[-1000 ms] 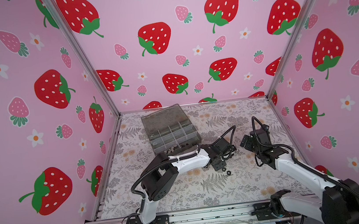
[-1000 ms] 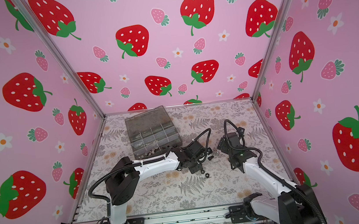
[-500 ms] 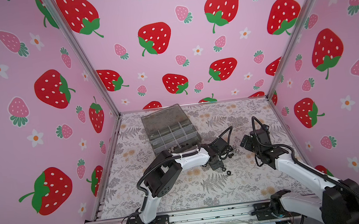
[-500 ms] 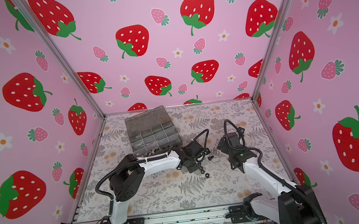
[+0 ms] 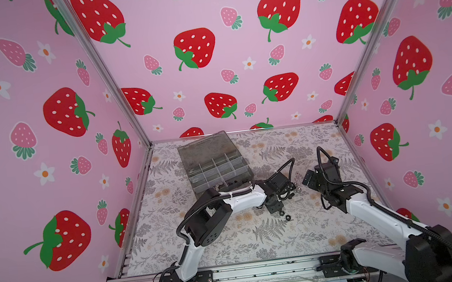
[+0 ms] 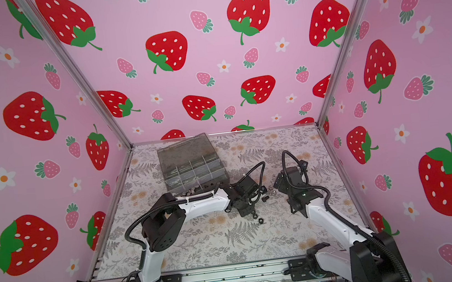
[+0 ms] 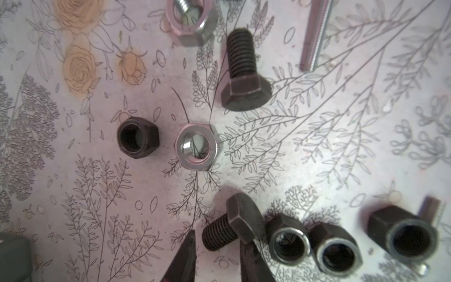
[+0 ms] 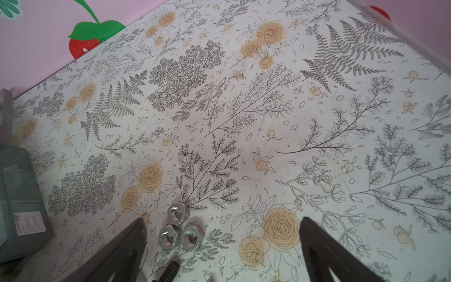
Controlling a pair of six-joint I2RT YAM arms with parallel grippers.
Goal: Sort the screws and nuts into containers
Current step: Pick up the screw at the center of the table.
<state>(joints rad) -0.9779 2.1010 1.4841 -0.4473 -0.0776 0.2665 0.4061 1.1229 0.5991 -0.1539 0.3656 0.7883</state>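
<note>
In the left wrist view my left gripper (image 7: 218,238) stands partly open over the table. A black screw (image 7: 234,223) lies at its tips, with its threaded shaft between the fingers and a gap on one side. Around it lie another black screw (image 7: 244,73), a thin silver screw (image 7: 314,34), a black nut (image 7: 138,138), a silver nut (image 7: 198,146) and several more black nuts (image 7: 336,249). My right gripper (image 8: 222,232) is wide open, with three silver nuts (image 8: 178,214) on the table between its fingers. The grey containers box (image 5: 209,184) stands open behind the left arm.
The loose pieces lie in a small cluster (image 5: 285,215) between the two grippers (image 6: 256,217). A corner of the organiser box (image 8: 19,195) shows in the right wrist view. Pink strawberry walls close the table on three sides. The arms' base rail (image 5: 263,272) runs along the front.
The left arm's elbow has swung a little to the right, and its gripper has edged slightly over the loose pieces. The right arm has not moved.
</note>
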